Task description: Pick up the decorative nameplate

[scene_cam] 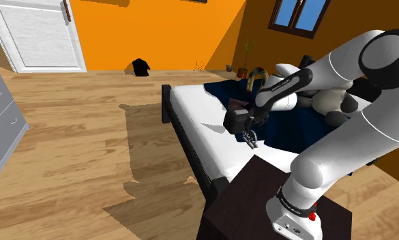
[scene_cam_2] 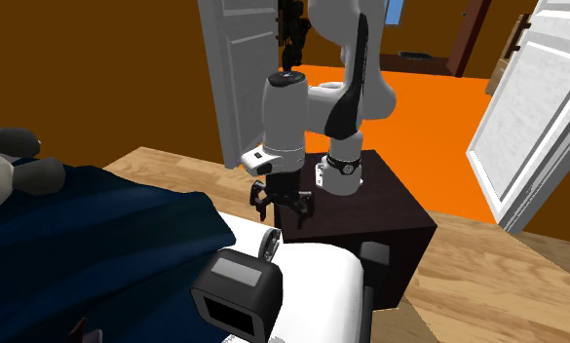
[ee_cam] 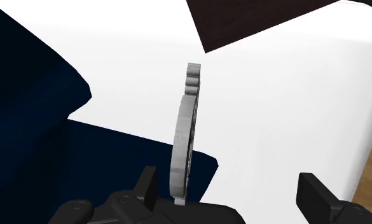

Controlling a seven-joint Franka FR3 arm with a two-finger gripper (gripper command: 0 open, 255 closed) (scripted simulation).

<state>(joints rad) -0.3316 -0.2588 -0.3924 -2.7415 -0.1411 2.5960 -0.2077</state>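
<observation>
Nameplate (ee_cam: 186,127): a thin grey plate, seen edge-on in the wrist view, standing upright on the white mattress (ee_cam: 286,114) at the border of the dark blue blanket (ee_cam: 32,114). Its top edge is scalloped.

Gripper (ee_cam: 229,182): jaws spread wide. The plate's lower end sits close by one finger; contact cannot be confirmed. The other finger stands well apart from it, so the plate is not clasped.

The second exterior view adds what the wrist view lacks. The gripper (scene_cam_2: 283,209) points straight down, and the plate (scene_cam_2: 270,242) appears as a small pale rounded piece just below the fingertips, at the mattress edge near the dark brown stand (scene_cam_2: 370,209).

The shoulder view supplies the wider setting. The arm reaches from the stand over the bed's near end, grey and white plush toys (scene_cam: 327,99) lie farther up the blanket, and a wooden floor (scene_cam: 68,136) and orange wall (scene_cam: 157,34) lie beyond.
</observation>
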